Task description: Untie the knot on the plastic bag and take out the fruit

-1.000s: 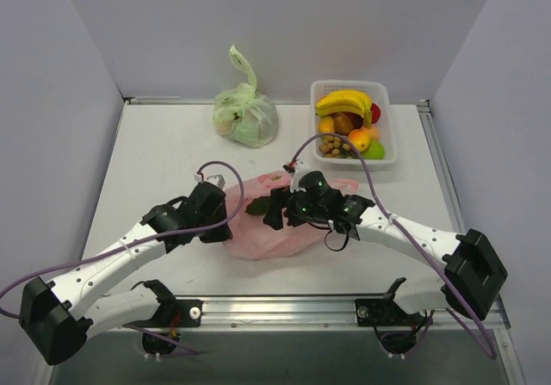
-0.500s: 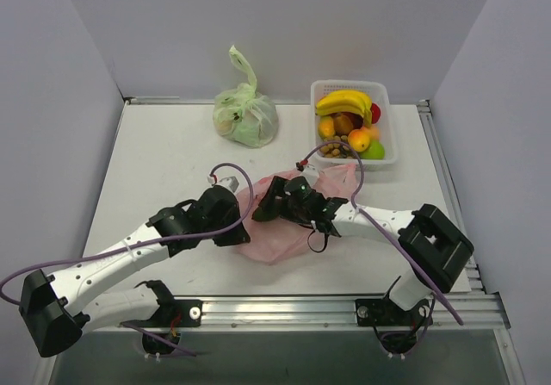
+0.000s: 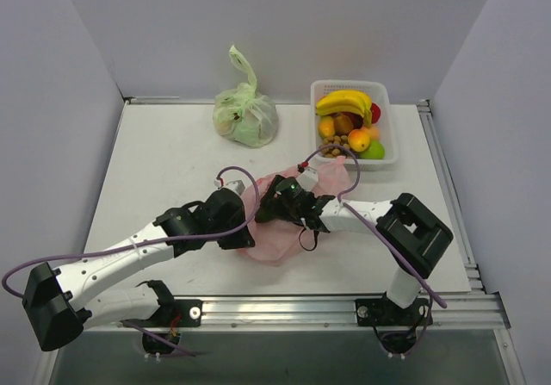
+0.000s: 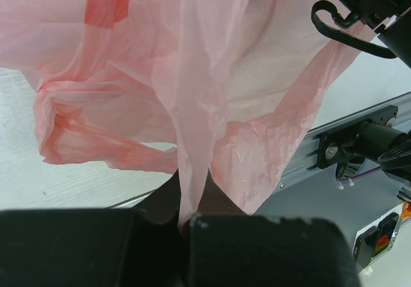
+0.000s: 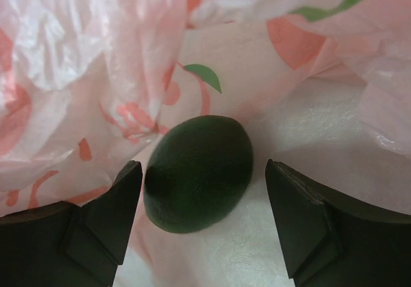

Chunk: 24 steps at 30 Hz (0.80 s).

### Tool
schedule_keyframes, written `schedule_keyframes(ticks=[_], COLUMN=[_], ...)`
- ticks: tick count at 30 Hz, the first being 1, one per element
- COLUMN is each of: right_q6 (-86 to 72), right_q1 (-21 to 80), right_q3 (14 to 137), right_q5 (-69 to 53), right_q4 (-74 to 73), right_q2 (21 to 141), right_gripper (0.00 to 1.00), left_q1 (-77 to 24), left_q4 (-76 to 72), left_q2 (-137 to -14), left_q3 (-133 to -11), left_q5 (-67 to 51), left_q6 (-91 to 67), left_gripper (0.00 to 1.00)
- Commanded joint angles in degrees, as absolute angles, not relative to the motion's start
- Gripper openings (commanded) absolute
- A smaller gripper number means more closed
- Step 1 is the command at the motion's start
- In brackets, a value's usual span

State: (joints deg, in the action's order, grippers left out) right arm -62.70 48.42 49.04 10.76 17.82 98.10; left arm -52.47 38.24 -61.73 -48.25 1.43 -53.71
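The pink plastic bag (image 3: 288, 230) lies crumpled at mid-table, and I see no knot on it. My left gripper (image 3: 243, 228) is at the bag's left edge. In the left wrist view it (image 4: 186, 219) is shut on a strip of the bag's film (image 4: 192, 107), which rises taut from the jaws. My right gripper (image 3: 269, 208) reaches into the bag from the right. In the right wrist view it (image 5: 204, 183) is open, with one finger on each side of a dark green oval fruit (image 5: 196, 162) lying on the bag's printed plastic (image 5: 96, 56). The fingers (image 5: 122, 197) stand close to the fruit without gripping it.
A tied pale green bag (image 3: 245, 114) stands at the back of the table. A white basket (image 3: 389, 135) at the back right holds bananas (image 3: 344, 102) and other fruit. An aluminium rail (image 3: 284, 303) runs along the near edge. Grey walls close in on both sides.
The right gripper has moved down lower into the bag, its arm folding at the elbow. The left gripper has shifted right with the film still pinched, bunching the bag.
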Motion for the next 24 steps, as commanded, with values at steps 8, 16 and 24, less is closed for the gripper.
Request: schedule_keyframes(ticks=[8,16,24], right_q6=[-58.5,-52.0,-37.3], right_q1=[48.2,48.2,48.0], right_q3=[47.2,42.2,44.6], right_q5=[8.8,6.0,-5.4], right_q4=[22.1,20.0,16.0], right_q2=[95.0,84.1,71.1], right_gripper=[0.28,0.05,0.01], left_q1=[-52.2,-45.4,-38.9], left_q4=[37.3,40.6,44.7], left_q2=[-60.7,-59.6,-59.1], left_q3=[-48.2,-49.4,-51.9], left_q5=[4.0,4.2,5.9], left_q6=[-52.5,-47.7,-41.6], left_gripper=[0.00,0.00,0.00])
